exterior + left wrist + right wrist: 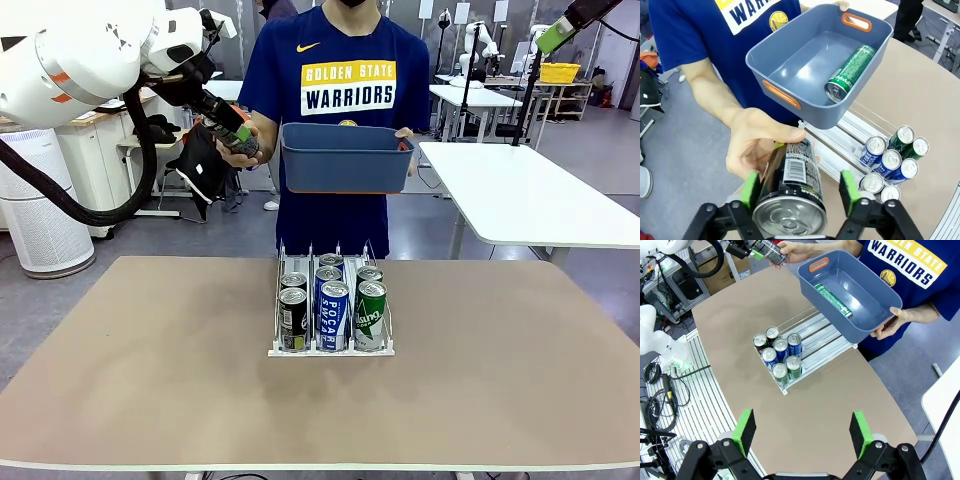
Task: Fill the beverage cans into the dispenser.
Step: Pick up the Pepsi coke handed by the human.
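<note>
Front view, left to right.

- Left gripper (798,176), raised off the table's far left. Its green pads straddle one slim black-and-green can (790,210), silver end toward the wrist camera. One pad lies against the can wall and a thin gap shows at the other, so the jaws are not clamped on it.
- The person's hand (757,145) is wrapped around the same can from the far end.
- Dark blue rectangular plastic bin with orange handle slots (345,160), held in the air above the far table edge. The person's other hand (895,322) grips its far side.
- In the bin: 1 green can with white script (850,72), lying on its side on the floor of the bin.
- Low clear three-lane dispenser (330,351), on the tan table (150,360) at centre, under and in front of the bin. All its cans stand upright, packed against the front lip.
  - Left lane: 2 black-and-green cans (293,320).
  - Middle lane: 3 blue-and-white lettered cans (333,317).
  - Right lane: 2 green script cans (370,315).
  - Rear halves of the lanes are bare.
- Count: 7 racked, 1 in the bin, 1 between the pads, 9 in all, 3 of each kind.
- Right gripper (802,415), high over the table. Fingers spread wide, nothing between them.
</note>
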Tool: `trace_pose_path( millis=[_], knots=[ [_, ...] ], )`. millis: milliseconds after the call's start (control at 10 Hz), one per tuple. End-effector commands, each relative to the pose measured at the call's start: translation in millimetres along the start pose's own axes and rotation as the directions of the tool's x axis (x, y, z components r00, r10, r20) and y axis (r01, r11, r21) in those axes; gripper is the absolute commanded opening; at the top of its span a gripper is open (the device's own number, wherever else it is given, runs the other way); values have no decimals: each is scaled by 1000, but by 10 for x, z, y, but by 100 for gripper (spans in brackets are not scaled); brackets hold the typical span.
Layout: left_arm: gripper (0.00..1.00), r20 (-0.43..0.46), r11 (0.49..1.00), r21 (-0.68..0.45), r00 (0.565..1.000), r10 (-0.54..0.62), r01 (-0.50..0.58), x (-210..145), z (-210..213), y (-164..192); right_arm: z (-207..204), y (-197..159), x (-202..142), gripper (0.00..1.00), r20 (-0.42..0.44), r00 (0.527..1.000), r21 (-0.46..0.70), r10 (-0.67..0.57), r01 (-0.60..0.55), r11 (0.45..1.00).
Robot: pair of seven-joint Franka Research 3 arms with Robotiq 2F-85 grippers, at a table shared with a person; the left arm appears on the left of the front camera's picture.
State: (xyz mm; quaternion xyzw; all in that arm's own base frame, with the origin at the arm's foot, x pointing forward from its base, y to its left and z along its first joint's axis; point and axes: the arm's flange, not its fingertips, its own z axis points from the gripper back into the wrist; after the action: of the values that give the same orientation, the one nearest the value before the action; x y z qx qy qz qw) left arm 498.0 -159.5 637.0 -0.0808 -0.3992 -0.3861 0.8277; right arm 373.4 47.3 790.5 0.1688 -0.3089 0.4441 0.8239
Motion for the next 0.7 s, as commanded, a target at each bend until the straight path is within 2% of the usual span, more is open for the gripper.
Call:
trace_pose_path(
  millis=[0,100,200,600],
  knots=[
    [0,-35,1000,9,999,7,-6,-3,48,-16,-5,4,-2,100,0,1000,1,0,0,1000],
    [34,-36,1000,11,999,10,-10,-9,55,-10,-5,4,-2,100,0,1000,1,0,0,1000],
    [0,-40,1000,20,999,15,-15,-18,61,-15,-5,4,-2,100,0,1000,1,0,0,1000],
    [0,-57,999,46,998,21,-19,-21,103,-37,-5,4,-2,100,0,1000,1,0,0,1000]
  ],
)
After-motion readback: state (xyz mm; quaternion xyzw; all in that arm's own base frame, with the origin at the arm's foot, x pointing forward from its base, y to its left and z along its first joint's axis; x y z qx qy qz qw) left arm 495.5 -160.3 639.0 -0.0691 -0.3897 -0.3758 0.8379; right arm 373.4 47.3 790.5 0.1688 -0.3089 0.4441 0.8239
